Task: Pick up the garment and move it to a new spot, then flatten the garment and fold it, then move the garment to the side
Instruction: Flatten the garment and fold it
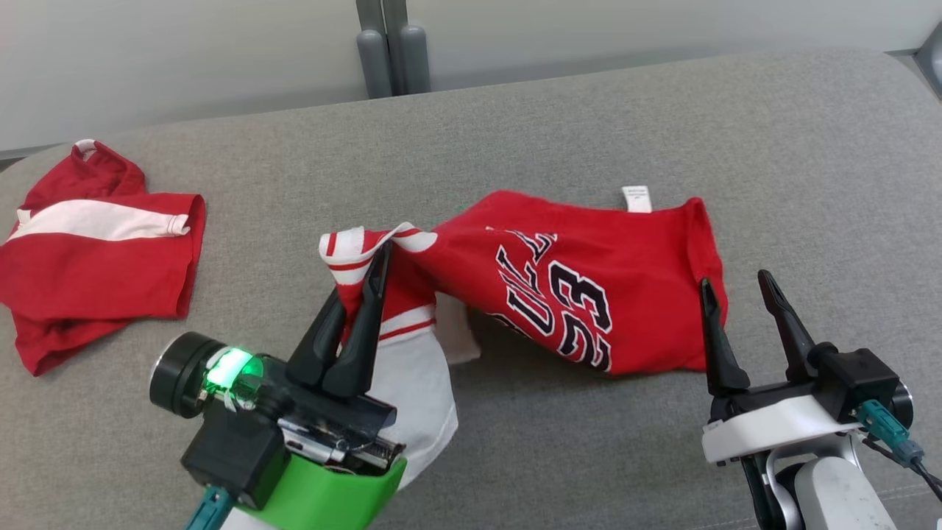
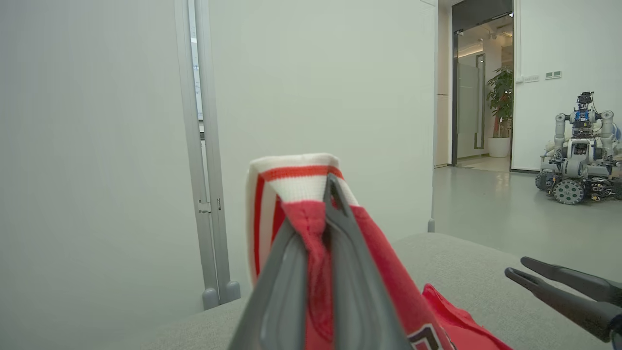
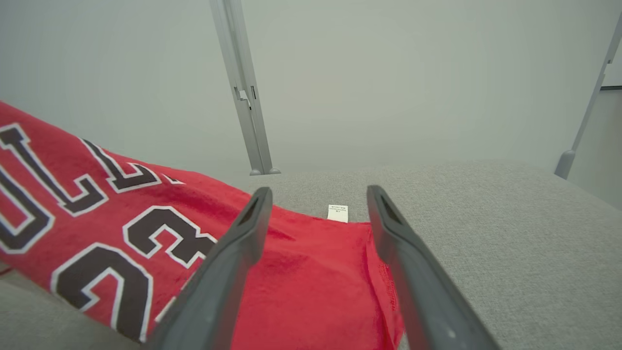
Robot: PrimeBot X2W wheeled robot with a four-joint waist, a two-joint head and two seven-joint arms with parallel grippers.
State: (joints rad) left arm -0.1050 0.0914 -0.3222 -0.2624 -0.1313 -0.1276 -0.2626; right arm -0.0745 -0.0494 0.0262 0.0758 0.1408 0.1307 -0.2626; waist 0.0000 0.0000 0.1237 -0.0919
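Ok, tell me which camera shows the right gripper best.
The head view: the right gripper shows whole, fingers open, at the right edge of the red jersey. The right wrist view shows its two fingers close up over that edge; the left wrist view catches it small, at the lower right.

Grey upholstered surface (image 1: 589,110); red jersey (image 1: 647,280) and second red garment (image 1: 96,272) on it

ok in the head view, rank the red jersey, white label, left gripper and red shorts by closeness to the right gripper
1. red jersey: hem right beside the right gripper's fingers.
2. white label: on the jersey's far edge.
3. left gripper: shut on the jersey's other end, to the left.
4. red shorts: far left of the grey surface.
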